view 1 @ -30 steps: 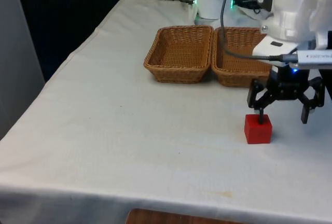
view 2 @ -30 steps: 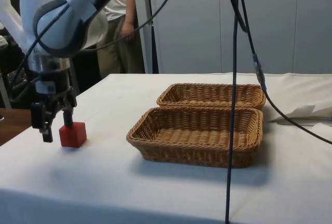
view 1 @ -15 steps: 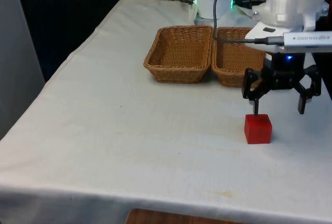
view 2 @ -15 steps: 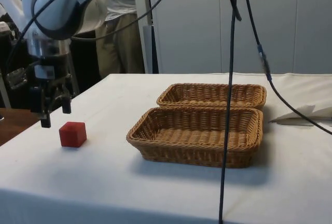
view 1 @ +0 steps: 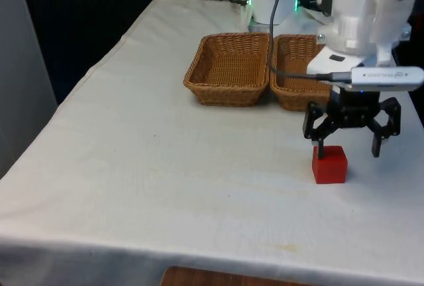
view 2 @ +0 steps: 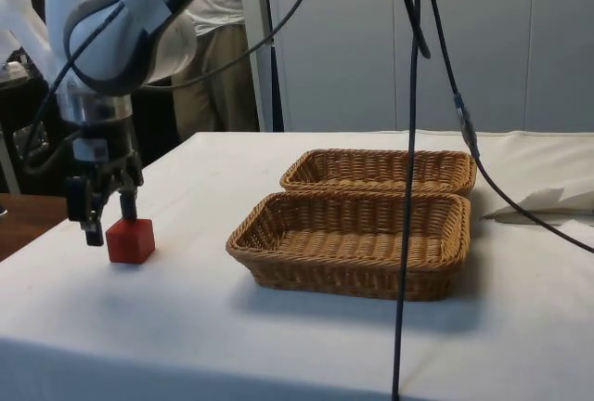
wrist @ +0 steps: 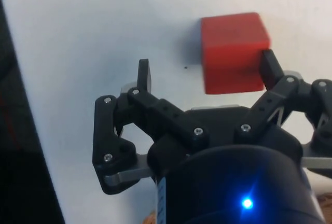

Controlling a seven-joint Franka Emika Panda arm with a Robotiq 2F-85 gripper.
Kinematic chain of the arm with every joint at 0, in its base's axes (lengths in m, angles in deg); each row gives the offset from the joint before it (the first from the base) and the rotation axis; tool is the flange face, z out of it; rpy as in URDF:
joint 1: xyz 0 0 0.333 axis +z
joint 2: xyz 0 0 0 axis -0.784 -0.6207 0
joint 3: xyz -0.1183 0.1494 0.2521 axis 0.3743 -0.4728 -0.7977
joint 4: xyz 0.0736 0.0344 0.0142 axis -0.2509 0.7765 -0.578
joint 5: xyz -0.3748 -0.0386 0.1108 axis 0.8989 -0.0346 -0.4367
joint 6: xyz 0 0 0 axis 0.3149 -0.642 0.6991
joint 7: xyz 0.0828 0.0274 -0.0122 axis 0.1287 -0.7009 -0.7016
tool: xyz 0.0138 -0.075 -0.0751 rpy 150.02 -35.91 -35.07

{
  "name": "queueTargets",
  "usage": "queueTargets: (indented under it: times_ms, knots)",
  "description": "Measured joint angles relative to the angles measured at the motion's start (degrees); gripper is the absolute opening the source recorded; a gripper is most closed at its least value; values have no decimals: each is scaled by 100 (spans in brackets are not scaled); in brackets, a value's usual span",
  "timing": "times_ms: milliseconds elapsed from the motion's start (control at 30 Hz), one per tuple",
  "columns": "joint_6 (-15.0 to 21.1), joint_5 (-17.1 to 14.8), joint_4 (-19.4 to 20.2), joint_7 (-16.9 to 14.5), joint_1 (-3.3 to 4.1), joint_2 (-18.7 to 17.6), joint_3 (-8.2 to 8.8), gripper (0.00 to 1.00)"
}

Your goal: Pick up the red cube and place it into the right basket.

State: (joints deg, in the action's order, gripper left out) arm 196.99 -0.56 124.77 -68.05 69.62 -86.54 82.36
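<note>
Red cube [wrist: 232, 49] partly behind fingers [wrist: 271, 69]

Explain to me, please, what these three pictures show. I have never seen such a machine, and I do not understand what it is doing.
The white machine is a robot arm. At its end is a black gripper with two fingers, spread open and holding nothing.

One picture looks across the table, one looks from the table's side, and one comes from a camera on the arm's wrist, looking down past the fingers.

On the white cloth lie a red cube and two woven baskets side by side, with nothing in them. In the wrist view the cube sits off-centre, beside one finger rather than between both, so the gripper is not lined up for a grasp. A person stands behind the table in the side view.
</note>
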Motion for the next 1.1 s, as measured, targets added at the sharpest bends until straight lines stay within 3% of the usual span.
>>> queueTargets:
  times_ms: [367, 800, 1100]
  knots:
    - [-92, -74, 80, -286, -103, 92, 126, 100]
    - [-11, -115, 46, -304, -92, -40, 40, 100]
    - [103, -201, -178, -315, -92, -395, 34, 98]
